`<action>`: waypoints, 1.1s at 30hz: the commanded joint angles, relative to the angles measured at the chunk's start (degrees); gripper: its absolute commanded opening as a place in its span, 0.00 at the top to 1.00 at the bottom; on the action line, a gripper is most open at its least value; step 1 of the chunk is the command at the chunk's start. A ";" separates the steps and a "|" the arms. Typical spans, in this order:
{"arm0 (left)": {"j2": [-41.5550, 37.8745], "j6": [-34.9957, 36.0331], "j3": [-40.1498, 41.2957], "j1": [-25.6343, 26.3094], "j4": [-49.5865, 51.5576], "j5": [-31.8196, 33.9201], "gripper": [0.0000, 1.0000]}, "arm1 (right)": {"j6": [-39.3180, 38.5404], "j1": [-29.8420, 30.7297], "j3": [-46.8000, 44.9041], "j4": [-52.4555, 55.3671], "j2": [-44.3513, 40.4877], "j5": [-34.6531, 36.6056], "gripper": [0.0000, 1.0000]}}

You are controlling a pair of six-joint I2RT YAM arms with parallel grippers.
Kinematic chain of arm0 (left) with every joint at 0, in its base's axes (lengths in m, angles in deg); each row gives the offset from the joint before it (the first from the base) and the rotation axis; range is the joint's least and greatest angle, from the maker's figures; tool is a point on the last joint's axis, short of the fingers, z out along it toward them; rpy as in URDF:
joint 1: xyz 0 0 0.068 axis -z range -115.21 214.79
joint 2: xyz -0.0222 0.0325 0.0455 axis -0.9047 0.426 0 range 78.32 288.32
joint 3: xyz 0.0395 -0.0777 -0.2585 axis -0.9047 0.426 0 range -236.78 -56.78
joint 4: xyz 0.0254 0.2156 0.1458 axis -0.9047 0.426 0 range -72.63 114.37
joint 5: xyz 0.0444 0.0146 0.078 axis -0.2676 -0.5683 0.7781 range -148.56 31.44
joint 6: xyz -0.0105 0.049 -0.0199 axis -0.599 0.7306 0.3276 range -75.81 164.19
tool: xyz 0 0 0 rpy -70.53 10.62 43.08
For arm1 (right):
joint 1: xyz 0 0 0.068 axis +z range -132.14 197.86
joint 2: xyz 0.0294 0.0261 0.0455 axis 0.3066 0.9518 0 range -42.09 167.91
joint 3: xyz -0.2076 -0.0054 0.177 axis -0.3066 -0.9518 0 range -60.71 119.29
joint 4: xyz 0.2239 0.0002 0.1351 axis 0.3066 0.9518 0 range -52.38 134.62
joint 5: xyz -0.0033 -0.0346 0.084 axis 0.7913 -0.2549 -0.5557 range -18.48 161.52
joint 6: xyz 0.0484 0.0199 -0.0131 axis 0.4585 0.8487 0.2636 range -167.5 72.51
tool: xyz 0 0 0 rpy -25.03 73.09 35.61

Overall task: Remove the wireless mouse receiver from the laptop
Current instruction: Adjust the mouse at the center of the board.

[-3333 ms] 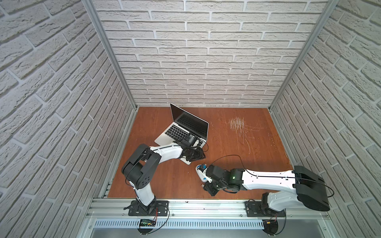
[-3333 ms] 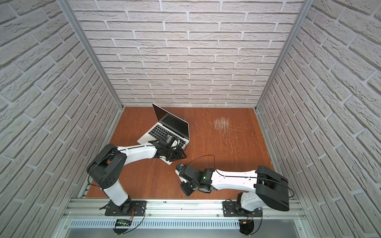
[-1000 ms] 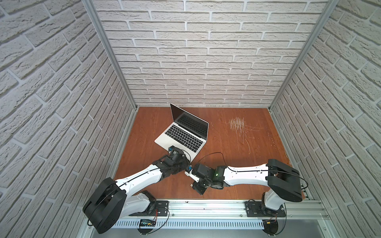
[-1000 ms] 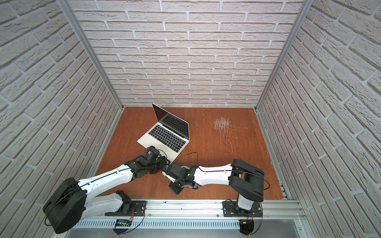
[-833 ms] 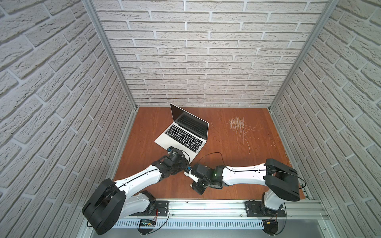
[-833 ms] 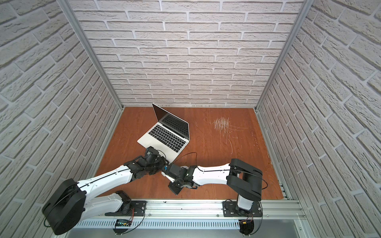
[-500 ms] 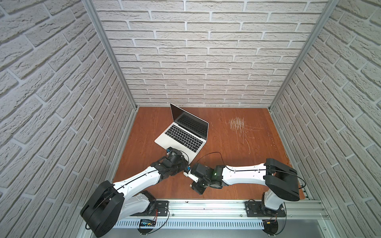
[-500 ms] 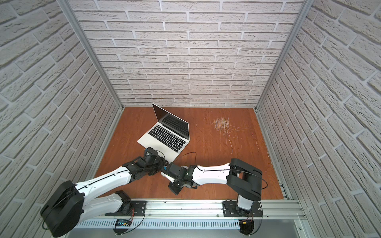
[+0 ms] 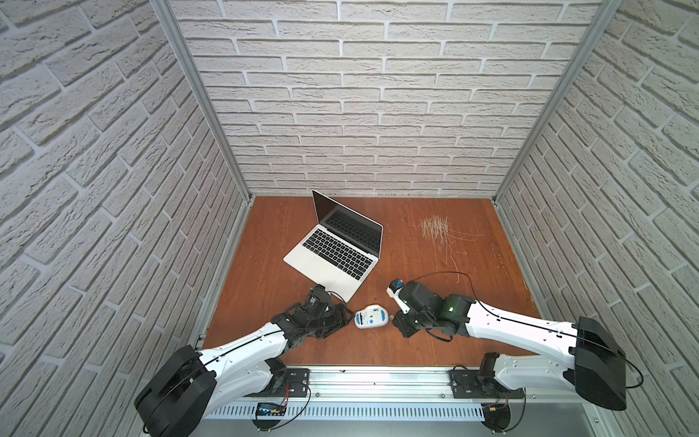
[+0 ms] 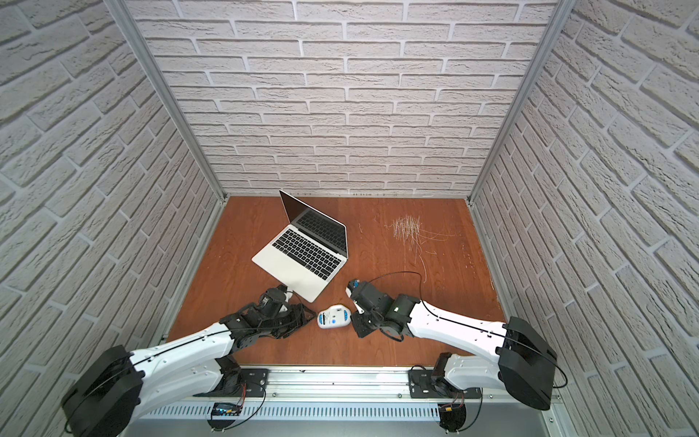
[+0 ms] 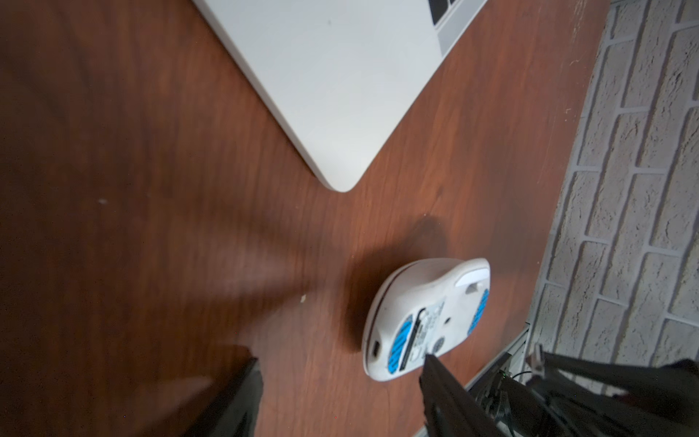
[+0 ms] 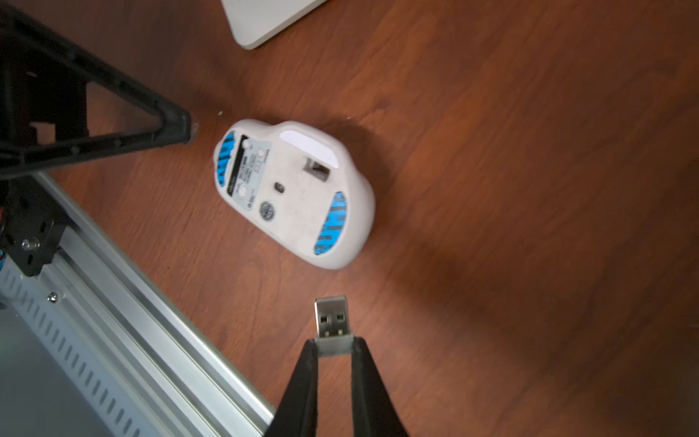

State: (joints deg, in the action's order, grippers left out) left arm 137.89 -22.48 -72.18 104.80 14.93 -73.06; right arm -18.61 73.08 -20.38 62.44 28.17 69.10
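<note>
Right wrist view: right gripper (image 12: pixel 335 345) tight on receiver (image 12: pixel 332 318) (left gripper (image 11: pixel 340 361) half-open)

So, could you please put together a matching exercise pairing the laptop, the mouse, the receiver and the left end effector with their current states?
1. laptop
2. mouse
3. receiver
4. left end effector

A. pinched in the right end effector
B. jaws apart, holding nothing
C. lid up, screen dark
D. upside down on the table

Pairs: 1-C, 2-D, 3-A, 4-B
</note>
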 commanded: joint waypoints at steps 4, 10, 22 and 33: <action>4.32 -3.00 1.20 1.93 -13.18 -0.97 0.33 | 2.05 -5.00 -0.60 -4.82 3.19 -5.76 0.97; 5.54 -3.09 2.21 2.45 -15.23 -0.70 0.35 | 2.64 -7.07 0.67 -6.79 7.01 -6.92 0.97; 13.17 -2.80 0.94 3.08 -20.77 -2.20 0.40 | 4.96 -7.58 1.45 -8.14 12.41 -3.26 0.97; 13.09 -0.96 0.48 5.64 -22.81 -2.65 0.42 | 7.68 -7.51 1.57 -12.17 15.92 -5.93 0.97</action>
State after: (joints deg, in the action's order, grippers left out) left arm 150.87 -25.08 -71.13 109.52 -6.51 -75.71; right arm -12.43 65.80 -19.52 52.78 43.38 64.36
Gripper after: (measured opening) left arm 0.585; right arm 0.175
